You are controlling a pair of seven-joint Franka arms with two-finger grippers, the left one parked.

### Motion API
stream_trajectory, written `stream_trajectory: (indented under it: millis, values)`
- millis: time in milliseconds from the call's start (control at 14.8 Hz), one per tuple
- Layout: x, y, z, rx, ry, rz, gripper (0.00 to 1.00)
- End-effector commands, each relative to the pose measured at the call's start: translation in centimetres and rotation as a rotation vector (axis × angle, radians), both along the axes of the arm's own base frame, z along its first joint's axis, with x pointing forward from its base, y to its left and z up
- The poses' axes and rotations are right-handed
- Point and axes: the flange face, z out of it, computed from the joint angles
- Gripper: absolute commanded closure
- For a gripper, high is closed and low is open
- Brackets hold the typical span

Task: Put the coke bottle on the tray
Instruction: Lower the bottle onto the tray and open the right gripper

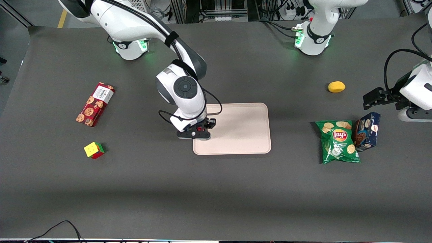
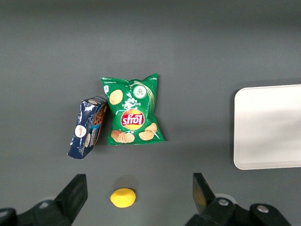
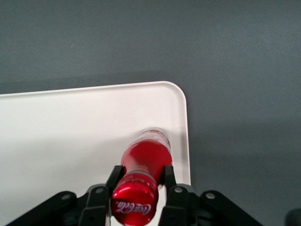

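The red coke bottle [image 3: 146, 157] stands upright with its base on the pale beige-pink tray [image 3: 70, 127], close to one rounded corner. My right gripper [image 3: 142, 172] is shut on the bottle, one black finger on each side just below the red cap. In the front view the gripper [image 1: 199, 133] hangs over the tray [image 1: 243, 128] at the edge toward the working arm's end. The wrist hides the bottle there, apart from a small red spot [image 1: 199, 128].
A long red cookie box [image 1: 95, 104] and a Rubik's cube [image 1: 94, 150] lie toward the working arm's end. A green Lay's bag [image 1: 338, 141], a blue box [image 1: 367, 131] and a yellow lemon [image 1: 336, 86] lie toward the parked arm's end.
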Motion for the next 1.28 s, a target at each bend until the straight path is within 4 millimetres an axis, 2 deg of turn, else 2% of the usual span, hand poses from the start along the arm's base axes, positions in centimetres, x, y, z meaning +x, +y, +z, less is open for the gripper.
stream_trajectory:
  millis: [0,135,741,876,1010,1078,1212]
  values:
    - [0.2,0.9,0.6,0.004,-0.027,-0.015,0.65]
    - [0.3,0.8,0.6,0.003,-0.028,-0.016,0.01]
    - [0.3,0.8,0.6,0.005,-0.024,-0.020,0.00]
    - [0.3,0.8,1.2,0.009,-0.031,-0.017,0.00]
    - [0.8,0.1,4.5,0.027,-0.066,-0.013,0.00]
    - [0.7,-0.3,6.8,0.037,-0.089,-0.015,0.00]
    - [0.8,-2.4,12.0,0.017,-0.103,0.034,0.00]
